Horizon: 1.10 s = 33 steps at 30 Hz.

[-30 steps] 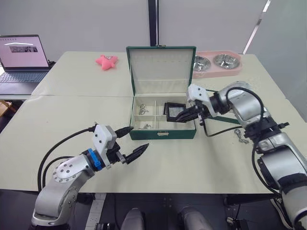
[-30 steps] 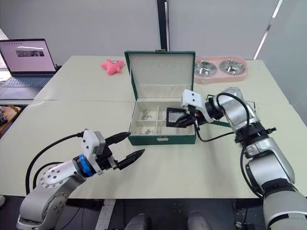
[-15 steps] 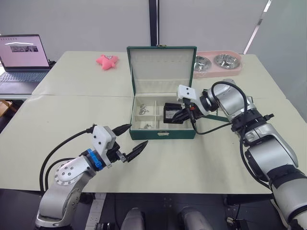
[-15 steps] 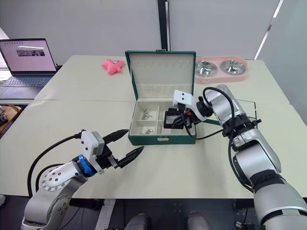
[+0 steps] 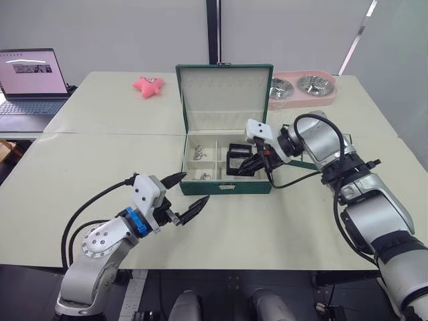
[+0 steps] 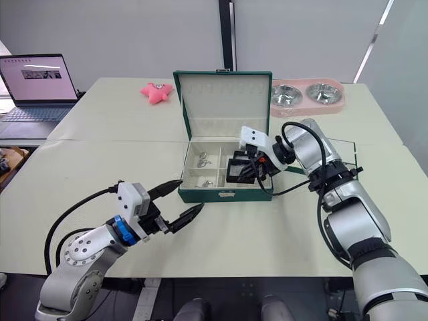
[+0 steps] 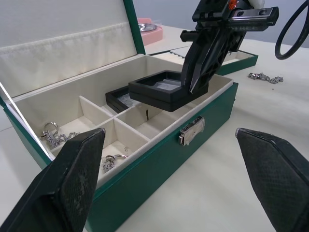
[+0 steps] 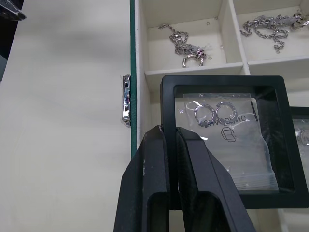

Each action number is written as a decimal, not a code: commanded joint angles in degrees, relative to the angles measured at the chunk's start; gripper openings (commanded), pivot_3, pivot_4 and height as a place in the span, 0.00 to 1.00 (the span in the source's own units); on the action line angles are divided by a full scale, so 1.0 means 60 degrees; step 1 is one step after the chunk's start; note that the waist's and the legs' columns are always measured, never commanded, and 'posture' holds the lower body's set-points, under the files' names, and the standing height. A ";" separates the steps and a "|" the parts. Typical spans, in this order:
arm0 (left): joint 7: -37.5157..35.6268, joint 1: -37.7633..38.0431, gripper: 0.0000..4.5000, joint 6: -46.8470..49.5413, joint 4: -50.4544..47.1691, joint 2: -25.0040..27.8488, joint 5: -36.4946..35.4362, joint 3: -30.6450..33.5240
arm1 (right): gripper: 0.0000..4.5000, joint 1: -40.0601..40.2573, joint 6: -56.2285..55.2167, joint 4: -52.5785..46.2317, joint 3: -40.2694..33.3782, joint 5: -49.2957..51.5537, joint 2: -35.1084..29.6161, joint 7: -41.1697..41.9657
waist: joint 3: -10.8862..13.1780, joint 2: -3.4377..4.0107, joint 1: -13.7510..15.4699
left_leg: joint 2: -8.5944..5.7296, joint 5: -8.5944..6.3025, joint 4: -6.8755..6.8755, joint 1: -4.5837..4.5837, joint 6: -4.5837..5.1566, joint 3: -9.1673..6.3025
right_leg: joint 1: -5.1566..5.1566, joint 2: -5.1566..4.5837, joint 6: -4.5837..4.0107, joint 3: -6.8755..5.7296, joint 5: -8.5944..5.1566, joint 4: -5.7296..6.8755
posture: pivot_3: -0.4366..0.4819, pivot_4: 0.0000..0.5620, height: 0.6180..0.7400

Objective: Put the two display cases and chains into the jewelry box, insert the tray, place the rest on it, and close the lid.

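Pinching a black-framed display case (image 5: 239, 164) by its frame edge, right gripper (image 5: 257, 161) holds it over the jewelry box (image 5: 227, 186), lid (image 5: 225, 97) upright. Left gripper (image 5: 186, 198) hangs spread and empty near the box front. Right wrist view: chains (image 8: 186, 42) in two cream compartments; second case (image 7: 121, 98) below.

office or lab | pale tables (image 5: 100, 160) | open laptop (image 5: 30, 83) | grey partition walls (image 5: 120, 30)

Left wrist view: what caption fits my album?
Right gripper holds a display case over the open jewelry box, chains already inside.
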 commanded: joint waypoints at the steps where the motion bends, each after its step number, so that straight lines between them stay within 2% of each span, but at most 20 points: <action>1: 0.0088 0.0058 1.00 -0.0171 -0.0416 -0.0037 0.0043 0.0002 | 0.00 -0.0035 -0.0032 -0.0130 -0.0033 -0.0028 -0.0006 0.0091 | 0.0000 0.0000 0.0000 | 0.0000 0.0000 0.0000 0.0000 0.0000 0.0000 | 0.0000 0.0000 0.0000 0.0000 0.0000 0.0000 | 0.48 0.27 1.00; 12: -0.0089 0.0312 1.00 -0.0614 -0.0023 -0.0093 0.0111 0.0011 | 0.00 -0.0020 -0.0501 0.0396 0.0005 -0.0239 0.0136 -0.0018 | 0.0000 0.0000 -0.0001 | 0.0000 0.0000 -0.0002 0.0000 0.0000 0.0001 | 0.0000 0.0000 0.0000 0.0000 0.0000 -0.0002 | 0.48 0.27 1.00; 14: -0.0123 0.0295 1.00 -0.0661 0.0047 -0.0082 0.0110 0.0026 | 0.16 -0.0112 -0.0582 0.0547 -0.0100 -0.0198 0.0184 -0.0079 | 0.0000 0.0000 -0.0001 | 0.0000 0.0000 -0.0002 0.0001 0.0000 0.0001 | 0.0000 0.0000 0.0000 0.0000 0.0000 -0.0002 | 0.48 0.27 1.00; 22: -0.0170 0.0259 1.00 -0.0735 0.0139 -0.0035 0.0079 0.0040 | 0.55 -0.0563 -0.0623 0.0994 -0.0599 0.0053 0.0274 -0.0173 | 0.0001 0.0001 -0.0006 | 0.0000 0.0000 -0.0004 0.0000 0.0000 0.0004 | -0.0003 0.0000 0.0000 0.0002 0.0000 -0.0003 | 0.48 0.27 1.00; 26: -0.0177 0.0166 1.00 -0.0632 0.0124 -0.0003 0.0059 0.0045 | 0.80 -0.0730 -0.0591 0.1163 -0.0980 0.0275 0.0292 -0.0230 | 0.0001 0.0001 -0.0002 | 0.0000 0.0000 -0.0005 0.0000 0.0000 0.0003 | -0.0002 0.0000 0.0000 0.0001 0.0000 -0.0003 | 0.48 0.27 1.00; 28: -0.0149 0.0096 1.00 -0.0522 0.0087 0.0006 0.0036 0.0032 | 0.96 -0.0738 -0.0613 0.1144 -0.1267 0.0473 0.0303 -0.0258 | 0.0001 0.0001 -0.0003 | -0.0001 0.0000 -0.0005 -0.0001 0.0000 0.0003 | -0.0002 -0.0001 0.0000 0.0001 0.0000 -0.0003 | 0.48 0.27 1.00; 29: -0.0115 0.0070 1.00 -0.0342 0.0070 0.0057 0.0025 0.0016 | 0.99 -0.0721 -0.0517 0.1066 -0.1503 0.0673 0.0316 -0.0269 | 0.0001 0.0001 -0.0001 | -0.0001 0.0000 -0.0006 -0.0001 0.0000 0.0003 | -0.0002 0.0000 0.0000 0.0002 0.0000 -0.0003 | 0.48 0.27 1.00; 33: -0.0258 -0.0065 1.00 0.0201 0.0201 0.0223 -0.0245 0.0092 | 0.99 -0.0209 -0.0262 0.0156 -0.2570 0.1621 0.0115 -0.0407 | 0.0001 0.0002 -0.0001 | 0.0000 0.0000 -0.0007 -0.0001 0.0000 0.0003 | -0.0002 0.0000 0.0000 0.0002 0.0000 -0.0003 | 0.48 0.27 1.00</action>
